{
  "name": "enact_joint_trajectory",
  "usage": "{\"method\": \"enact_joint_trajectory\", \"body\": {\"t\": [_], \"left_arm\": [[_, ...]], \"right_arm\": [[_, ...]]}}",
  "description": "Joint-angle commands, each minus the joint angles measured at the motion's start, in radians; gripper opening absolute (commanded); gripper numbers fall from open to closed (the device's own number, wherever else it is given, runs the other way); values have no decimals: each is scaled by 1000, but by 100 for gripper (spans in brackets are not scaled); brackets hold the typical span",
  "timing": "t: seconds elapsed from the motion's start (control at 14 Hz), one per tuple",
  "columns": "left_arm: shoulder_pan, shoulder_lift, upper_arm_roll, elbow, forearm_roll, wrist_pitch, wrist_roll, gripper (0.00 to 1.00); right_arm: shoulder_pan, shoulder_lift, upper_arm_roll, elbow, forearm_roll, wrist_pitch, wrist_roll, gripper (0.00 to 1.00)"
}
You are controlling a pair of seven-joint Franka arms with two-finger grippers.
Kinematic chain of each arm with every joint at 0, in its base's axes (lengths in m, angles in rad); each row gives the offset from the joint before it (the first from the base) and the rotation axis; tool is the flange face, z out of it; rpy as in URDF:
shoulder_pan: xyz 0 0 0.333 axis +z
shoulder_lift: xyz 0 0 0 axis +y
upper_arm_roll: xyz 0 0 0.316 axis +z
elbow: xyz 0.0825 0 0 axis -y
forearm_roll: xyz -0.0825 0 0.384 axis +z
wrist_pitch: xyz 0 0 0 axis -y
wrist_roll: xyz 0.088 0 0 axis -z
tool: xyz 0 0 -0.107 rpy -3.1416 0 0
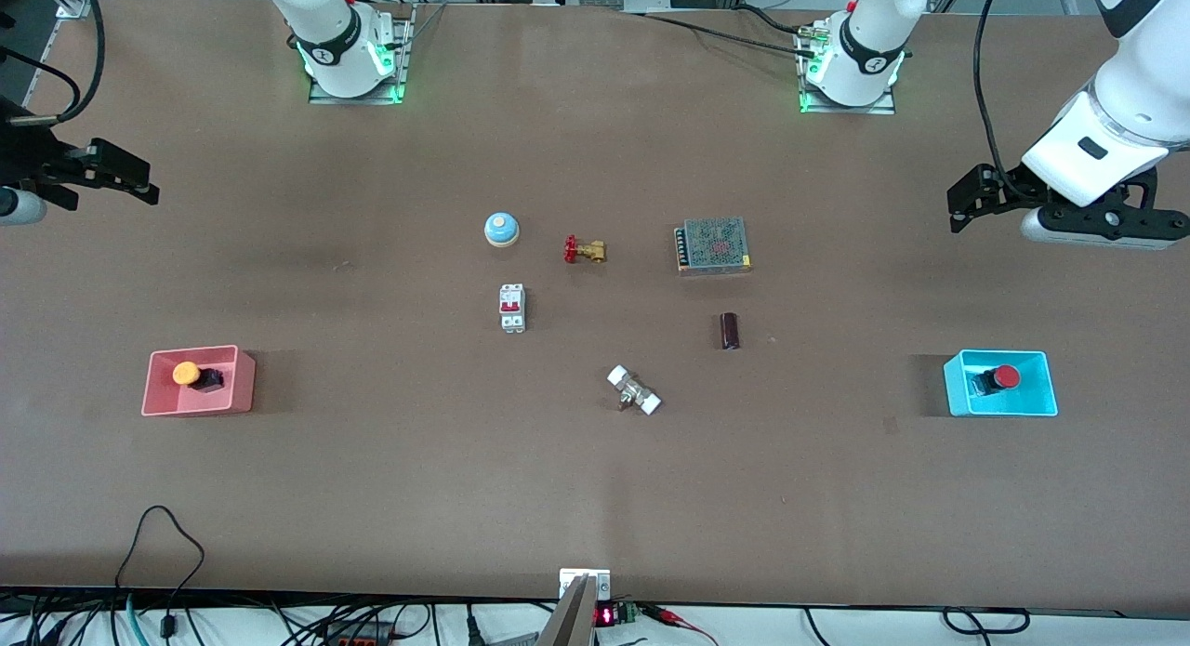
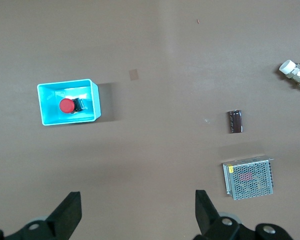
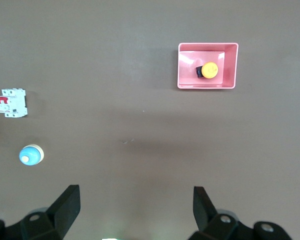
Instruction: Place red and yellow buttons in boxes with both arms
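Observation:
The orange-yellow button lies in the pink-red tray toward the right arm's end of the table. It also shows in the right wrist view, inside that tray. The red button lies in the cyan tray toward the left arm's end. The left wrist view shows it too, in the tray. My right gripper is open and empty, high over bare table. My left gripper is open and empty, high over bare table.
In the table's middle lie a blue dome, a brass valve with a red handle, a mesh-covered metal box, a white breaker, a dark cylinder and a white-ended fitting. Cables run along the front edge.

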Motion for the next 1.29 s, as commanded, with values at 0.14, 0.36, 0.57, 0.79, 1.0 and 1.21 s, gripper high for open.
{"method": "enact_joint_trajectory", "body": {"t": [0.14, 0.36, 0.57, 0.79, 1.0, 1.21], "left_arm": [[-9, 0, 4, 6, 16, -11, 0, 100], [-11, 0, 4, 6, 16, -11, -1, 100], [-11, 0, 4, 6, 16, -12, -3, 100], [-11, 0, 4, 6, 16, -12, -3, 100], [-12, 0, 4, 6, 16, -11, -3, 100], [-14, 0, 2, 6, 16, -11, -3, 100]], "right_arm": [[31, 24, -1, 21, -24, 0, 32, 100], [32, 26, 0, 21, -20, -1, 34, 100], [35, 27, 0, 21, -21, -6, 32, 100], [35, 26, 2, 21, -32, -9, 43, 100], [32, 27, 0, 21, -30, -14, 43, 100], [31, 27, 0, 21, -32, -13, 42, 100]]}}
